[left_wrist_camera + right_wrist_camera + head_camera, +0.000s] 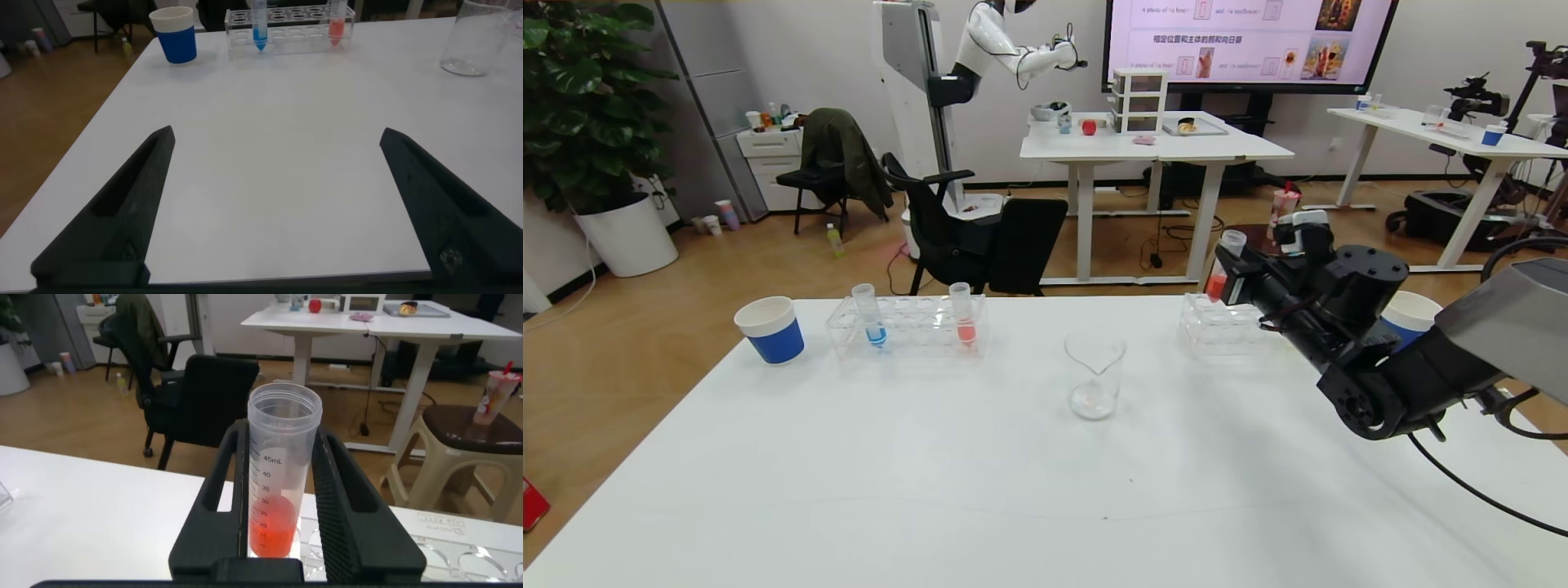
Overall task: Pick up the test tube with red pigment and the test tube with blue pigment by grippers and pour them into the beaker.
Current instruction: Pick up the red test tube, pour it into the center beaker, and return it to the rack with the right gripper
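Observation:
My right gripper (1227, 273) is shut on the test tube with red pigment (1225, 255), holding it upright over the far-left end of the right clear rack (1217, 328). In the right wrist view the tube (278, 482) sits between the black fingers (237, 482), orange-red liquid at its bottom. The test tube with blue pigment (871, 315) stands in the left rack (907, 328), beside a paler salmon-pink tube (963, 315). The beaker (1094, 374) stands at table centre and looks empty. My left gripper (276, 135) is open and empty above the table's near left; the blue tube (260, 24) is far ahead.
A blue-and-white paper cup (771, 329) stands left of the left rack. A second cup (1410, 317) is behind my right arm. The table's front edge is close. Chairs and desks stand beyond the far edge.

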`<state>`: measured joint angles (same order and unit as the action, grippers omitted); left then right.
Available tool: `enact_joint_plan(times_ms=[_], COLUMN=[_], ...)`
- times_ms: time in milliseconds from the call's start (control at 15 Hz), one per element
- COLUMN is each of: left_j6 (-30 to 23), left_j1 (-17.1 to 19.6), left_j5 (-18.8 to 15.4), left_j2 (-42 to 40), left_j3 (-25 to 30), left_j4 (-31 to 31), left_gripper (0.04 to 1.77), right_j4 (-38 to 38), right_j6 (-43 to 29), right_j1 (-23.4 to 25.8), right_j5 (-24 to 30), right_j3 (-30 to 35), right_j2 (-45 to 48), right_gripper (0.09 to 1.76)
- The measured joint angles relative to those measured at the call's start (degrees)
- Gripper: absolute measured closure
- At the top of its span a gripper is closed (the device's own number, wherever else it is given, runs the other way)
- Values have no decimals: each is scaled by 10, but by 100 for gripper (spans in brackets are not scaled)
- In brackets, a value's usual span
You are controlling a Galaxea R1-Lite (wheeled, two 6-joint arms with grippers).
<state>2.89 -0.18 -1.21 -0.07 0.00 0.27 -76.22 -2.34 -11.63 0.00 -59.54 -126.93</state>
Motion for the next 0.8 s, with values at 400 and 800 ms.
enact_joint_plan(times_ms=[400,800], left_j6=[0,0], left_j1=[0,0], left_j5=[0,0], left_j2=[0,0], left_j3=[0,0], left_j4=[0,0], left_gripper=[6,6], right_j4=[-4,-61], right_j6=[59,259], right_j1=[-23,-29], right_j5=[117,309], right_j3=[16,55], right_j2=[43,49], right_gripper=[136,136])
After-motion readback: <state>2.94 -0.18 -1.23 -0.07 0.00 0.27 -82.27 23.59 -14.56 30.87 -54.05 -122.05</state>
